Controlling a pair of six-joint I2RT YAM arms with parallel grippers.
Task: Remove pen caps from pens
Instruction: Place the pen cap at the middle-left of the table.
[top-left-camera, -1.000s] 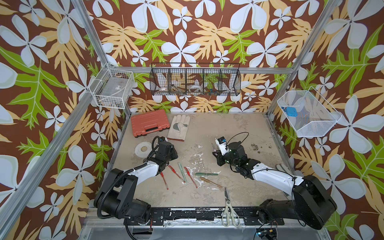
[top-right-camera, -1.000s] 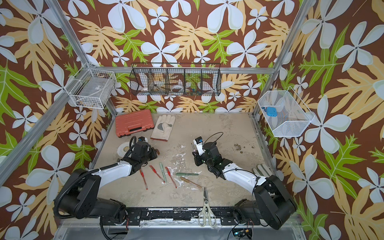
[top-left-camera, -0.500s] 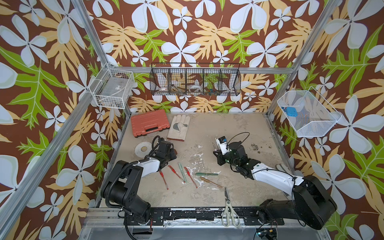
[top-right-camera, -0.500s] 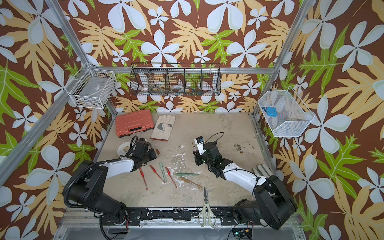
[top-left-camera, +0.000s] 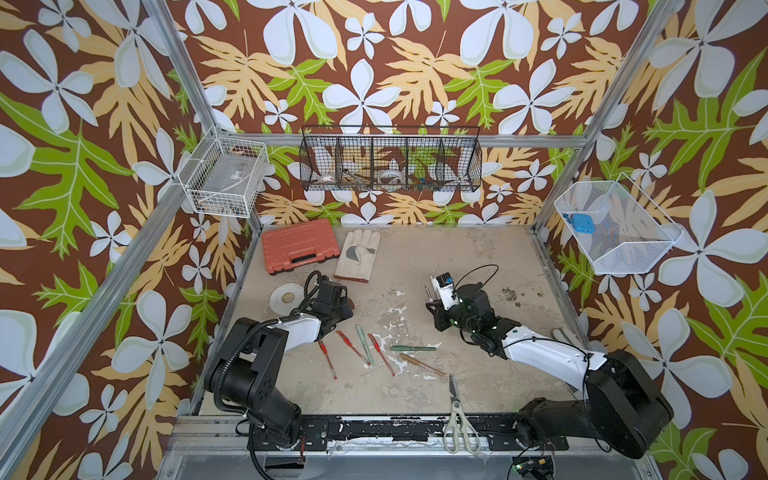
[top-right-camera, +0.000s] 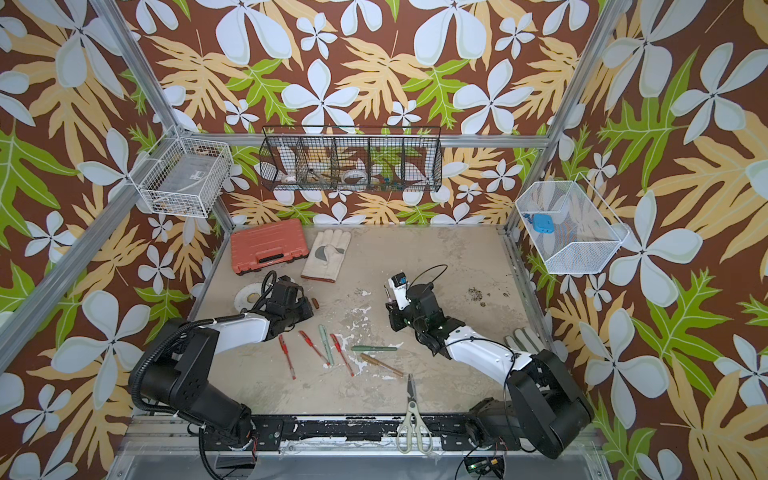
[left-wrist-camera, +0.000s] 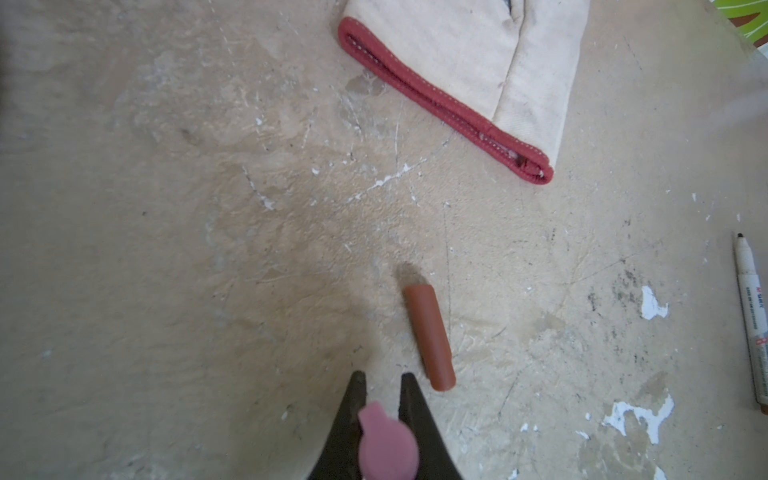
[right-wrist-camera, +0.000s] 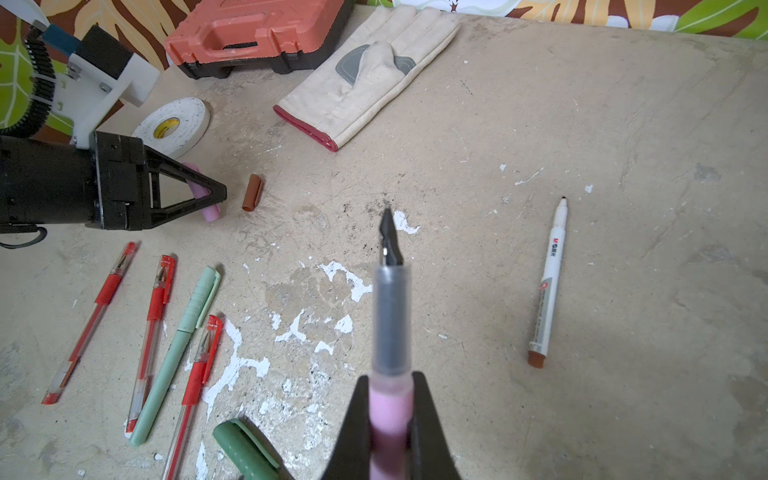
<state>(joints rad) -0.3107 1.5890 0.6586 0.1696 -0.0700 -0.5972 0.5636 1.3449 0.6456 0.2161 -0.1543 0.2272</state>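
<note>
My left gripper (left-wrist-camera: 382, 380) is shut on a pink pen cap (left-wrist-camera: 386, 444) and hangs low over the table near the tape roll. A brown cap (left-wrist-camera: 430, 336) lies loose just beyond its tips, also visible in a top view (top-right-camera: 316, 303). My right gripper (right-wrist-camera: 390, 386) is shut on the lilac-pink pen (right-wrist-camera: 390, 316), whose bare nib points forward. On the table lie three red pens (top-left-camera: 349, 345), a pale green pen (top-left-camera: 362, 338), a dark green pen (top-left-camera: 413, 348) and a gold-brown pen (top-left-camera: 422, 364), all capped. An uncapped white marker (right-wrist-camera: 548, 282) lies apart.
Cream-handled scissors (top-left-camera: 457, 411) lie at the front edge. An orange case (top-left-camera: 299, 251) and a work glove (top-left-camera: 358, 255) sit at the back left. The tape roll (top-left-camera: 286, 296) lies by the left arm, and another glove (top-right-camera: 525, 338) by the right arm.
The left arm has folded lower and nearer the table, its gripper staying by the tape roll with the pink cap. The right arm has hardly moved.
</note>
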